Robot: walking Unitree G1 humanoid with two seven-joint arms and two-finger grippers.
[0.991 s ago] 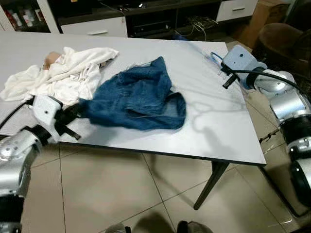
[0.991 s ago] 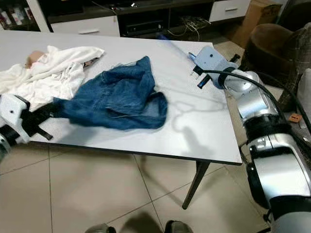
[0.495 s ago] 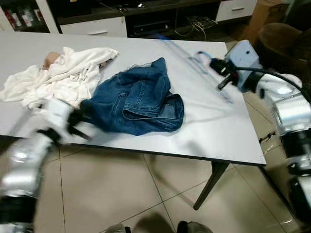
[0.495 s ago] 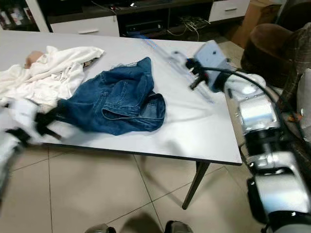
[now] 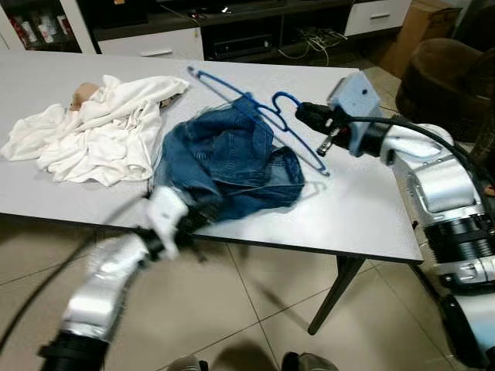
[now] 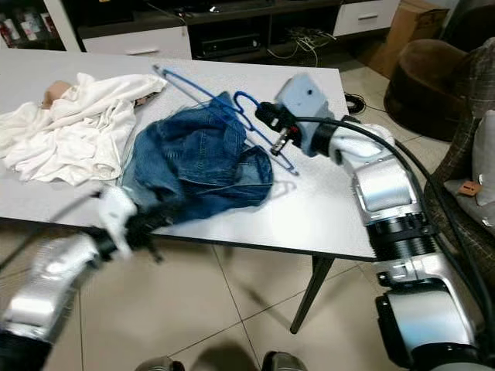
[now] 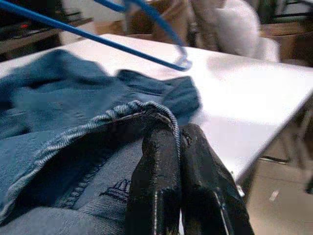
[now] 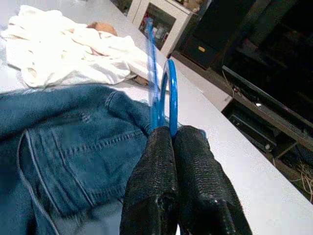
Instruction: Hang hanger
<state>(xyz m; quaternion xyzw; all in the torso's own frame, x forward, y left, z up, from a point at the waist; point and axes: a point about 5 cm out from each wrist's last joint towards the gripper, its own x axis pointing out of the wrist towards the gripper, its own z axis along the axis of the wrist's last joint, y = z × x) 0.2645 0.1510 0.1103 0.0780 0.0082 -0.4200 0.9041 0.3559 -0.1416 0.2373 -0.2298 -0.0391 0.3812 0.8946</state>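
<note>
Hanger (image 5: pixel 263 116) pinched in right gripper (image 5: pixel 303 116) above jeans (image 5: pixel 224 166), their hem seemingly nipped by left gripper (image 7: pixel 168 147).

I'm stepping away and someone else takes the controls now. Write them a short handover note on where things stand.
Left gripper: shut on the hem of the blue denim garment, at the near edge of the white table.
Right gripper: shut on the blue wire hanger, held over the denim.
White cloth pile lies on the table's left part.
Done: both items gripped.
Left: work the hanger into the denim, then hang it.
</note>
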